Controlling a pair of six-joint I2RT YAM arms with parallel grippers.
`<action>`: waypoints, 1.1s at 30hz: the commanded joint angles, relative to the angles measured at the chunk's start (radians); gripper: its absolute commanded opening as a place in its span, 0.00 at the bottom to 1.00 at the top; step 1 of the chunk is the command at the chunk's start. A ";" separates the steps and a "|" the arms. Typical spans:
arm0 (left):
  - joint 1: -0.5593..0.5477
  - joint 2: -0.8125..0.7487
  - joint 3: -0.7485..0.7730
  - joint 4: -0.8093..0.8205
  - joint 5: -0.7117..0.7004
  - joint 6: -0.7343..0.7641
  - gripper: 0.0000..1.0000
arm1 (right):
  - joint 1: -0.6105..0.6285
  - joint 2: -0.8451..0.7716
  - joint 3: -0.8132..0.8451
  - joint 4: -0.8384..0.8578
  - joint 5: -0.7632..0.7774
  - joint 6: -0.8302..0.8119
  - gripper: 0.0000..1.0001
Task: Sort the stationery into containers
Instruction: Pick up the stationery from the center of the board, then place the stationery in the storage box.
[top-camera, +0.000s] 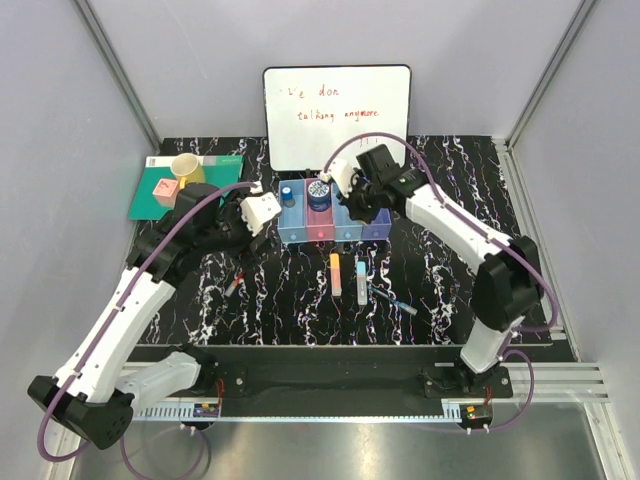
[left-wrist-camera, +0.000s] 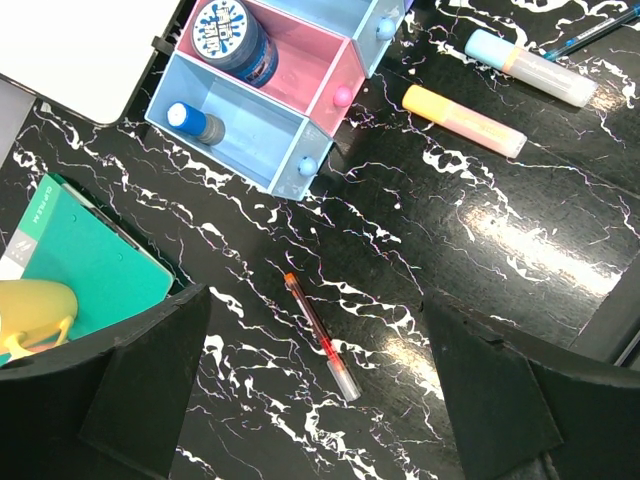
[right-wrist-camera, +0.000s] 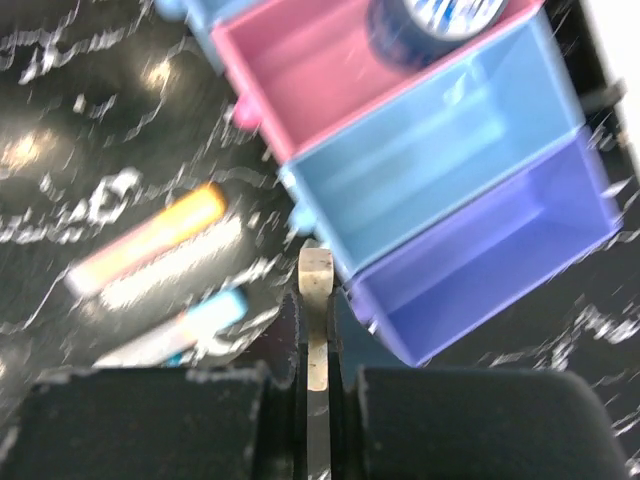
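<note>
The containers (top-camera: 335, 232) (left-wrist-camera: 270, 140) (right-wrist-camera: 450, 170) form a joined row of blue, pink, blue and purple bins. A round blue disc (top-camera: 319, 192) (left-wrist-camera: 233, 38) sits in the pink bin, and a small blue-capped item (left-wrist-camera: 195, 120) in the left blue one. A thin red pen (left-wrist-camera: 320, 337) (top-camera: 233, 283) lies on the table between the fingers of my open left gripper (left-wrist-camera: 320, 400) (top-camera: 232, 235), which hovers above it. Orange (top-camera: 336, 273) (right-wrist-camera: 150, 245) and light-blue (top-camera: 361, 277) (right-wrist-camera: 185, 325) markers lie in front of the bins. My right gripper (right-wrist-camera: 316, 280) (top-camera: 362, 212) is shut on a thin whitish flat piece at the bins' front edge.
A whiteboard (top-camera: 337, 115) stands behind the bins. A green notebook (top-camera: 185, 185) at back left carries a yellow cup (top-camera: 186, 168) and a pink cube (top-camera: 165, 189). A thin pen lies right of the markers. The right wrist view is blurred.
</note>
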 joint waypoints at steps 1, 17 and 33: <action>-0.005 -0.026 -0.013 0.050 -0.002 -0.016 0.93 | -0.001 0.135 0.129 0.013 0.024 -0.049 0.00; -0.007 -0.032 -0.047 0.075 -0.010 -0.010 0.93 | 0.086 0.402 0.419 0.043 0.030 -0.078 0.00; -0.005 -0.052 -0.051 0.092 -0.013 -0.011 0.93 | 0.108 0.550 0.496 0.078 0.055 -0.103 0.00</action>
